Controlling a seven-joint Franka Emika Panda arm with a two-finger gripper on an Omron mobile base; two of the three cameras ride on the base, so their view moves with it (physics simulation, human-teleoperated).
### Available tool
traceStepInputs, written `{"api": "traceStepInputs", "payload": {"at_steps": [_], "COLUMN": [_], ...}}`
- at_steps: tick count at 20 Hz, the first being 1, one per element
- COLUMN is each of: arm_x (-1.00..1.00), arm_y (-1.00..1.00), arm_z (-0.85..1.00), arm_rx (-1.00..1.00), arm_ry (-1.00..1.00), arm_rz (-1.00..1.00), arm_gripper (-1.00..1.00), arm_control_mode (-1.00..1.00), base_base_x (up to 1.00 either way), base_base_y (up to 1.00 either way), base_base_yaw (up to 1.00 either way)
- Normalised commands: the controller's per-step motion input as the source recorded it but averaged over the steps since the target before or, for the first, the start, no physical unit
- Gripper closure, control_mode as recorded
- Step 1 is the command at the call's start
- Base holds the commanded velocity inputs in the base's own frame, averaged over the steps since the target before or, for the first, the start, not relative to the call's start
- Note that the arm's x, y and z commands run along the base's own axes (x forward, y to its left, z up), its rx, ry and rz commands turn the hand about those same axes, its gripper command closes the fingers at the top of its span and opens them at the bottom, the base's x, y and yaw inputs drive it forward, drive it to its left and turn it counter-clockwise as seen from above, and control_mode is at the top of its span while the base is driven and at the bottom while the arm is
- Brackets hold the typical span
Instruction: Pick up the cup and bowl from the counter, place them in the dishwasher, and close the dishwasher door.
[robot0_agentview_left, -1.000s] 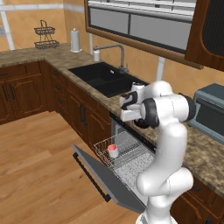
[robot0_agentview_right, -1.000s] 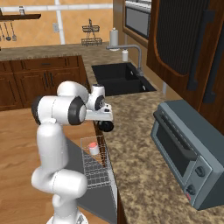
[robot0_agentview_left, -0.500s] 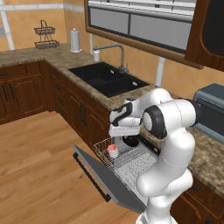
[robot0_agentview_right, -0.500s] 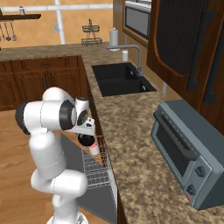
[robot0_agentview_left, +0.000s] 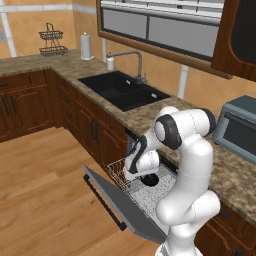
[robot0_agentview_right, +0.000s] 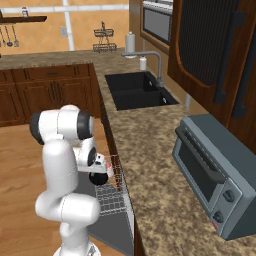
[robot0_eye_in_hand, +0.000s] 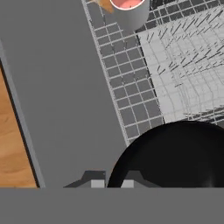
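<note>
Pincer hangs low over the white wire rack of the open dishwasher, its fingers pinched nearly together on the rim of the black bowl, which it holds just above the rack. Seen from the hand, the bowl sits right at the fingertips and to one side of them, over the rack's grid. Beyond the pincer, farther along the rack near its edge, stands the cup, upright, its salmon-red inside showing. Beside the pincer lies the flat grey dishwasher door, dropped open over the wooden floor. Above the pincer runs the speckled brown countertop.
</note>
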Motion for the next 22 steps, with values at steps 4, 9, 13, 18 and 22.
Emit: {"api": "traceStepInputs", "payload": {"at_steps": [4,9,13,18,22], "arm_x": [0.03,0.21,0.11,0.27,0.46], "arm_y": [-0.06,-0.09,-0.19,-0.24,0.00], "arm_z": [-0.38,-0.39,-0.26,-0.24,-0.60], "arm_rx": [-0.09,-0.02,0.00,0.00,-0.01], "arm_ry": [-0.02,0.00,0.00,0.00,0.00], "arm_rz": [-0.02,0.00,0.00,0.00,0.03], "arm_gripper": [1.00,1.00,1.00,1.00,1.00], "arm_control_mode": [-1.00,-1.00,-1.00,-1.00,-1.00], "base_base_x": [0.00,0.00,0.00,0.00,0.00], "base_base_y": [0.00,0.00,0.00,0.00,0.00], "base_base_yaw": [0.00,0.00,0.00,0.00,0.00]}}
